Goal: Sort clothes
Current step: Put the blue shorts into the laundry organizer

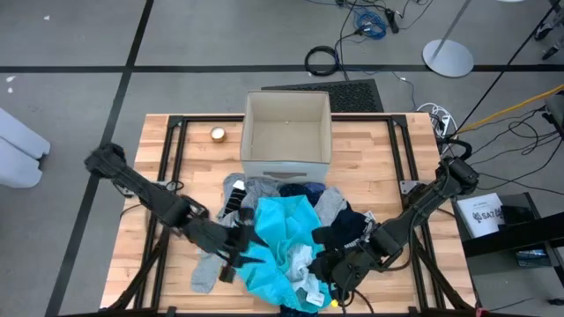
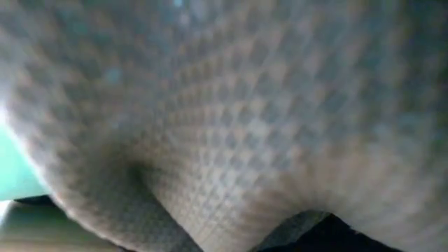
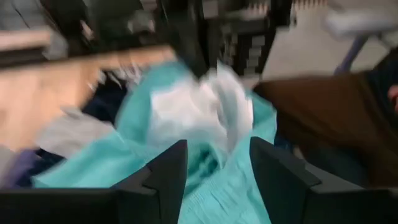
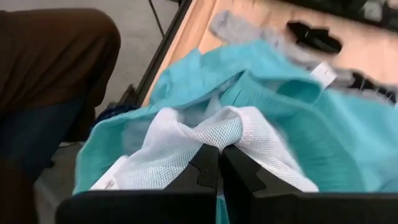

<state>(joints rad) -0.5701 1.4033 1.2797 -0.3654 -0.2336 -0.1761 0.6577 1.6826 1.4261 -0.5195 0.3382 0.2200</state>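
Pressed against the low camera, grey waffle-knit fabric (image 2: 231, 119) blocks its view as the right gripper (image 4: 221, 163) pinches the turquoise garment's (image 1: 278, 238) white mesh lining (image 4: 186, 149) near the worktop's (image 1: 185, 167) front edge, apparently to lift it from the pile, the left gripper (image 3: 217, 165) poised open just beside.

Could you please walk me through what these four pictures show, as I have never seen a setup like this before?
It is a robot with two dark arms at a wooden table. One camera looks down from above; one at table height is blocked by grey fabric; one sits on each wrist. On the table lie a pile of clothes, mostly a turquoise garment, and a beige box. The left gripper is open, facing the turquoise garment. The right gripper is shut on that garment's white mesh lining.
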